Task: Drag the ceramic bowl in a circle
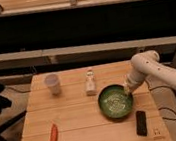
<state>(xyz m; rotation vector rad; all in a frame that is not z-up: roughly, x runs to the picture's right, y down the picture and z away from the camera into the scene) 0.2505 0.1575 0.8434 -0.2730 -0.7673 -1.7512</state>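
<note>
Camera view, L to R: carrot-like thing (53, 136) at front left, white cup (52, 83), small bottle (89, 82), then ceramic bowl (115, 101) right of center on the table (74, 118), w/ gripper (127, 89) at its upper-right rim and dark phone-like slab (141, 123) just beside the bowl. Contact looks made, so the drag seems underway; how much of the circle is left, no way to judge. Can't tell if pincer is open or clamped on the rim. Arm cut off at right.

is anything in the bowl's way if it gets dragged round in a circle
Nothing separates the gripper from the bowl; it is at the bowl's right rim. Two things lie near a circular path: the black device just below-right and the small bottle up-left. A wide loop might nudge either.
</note>
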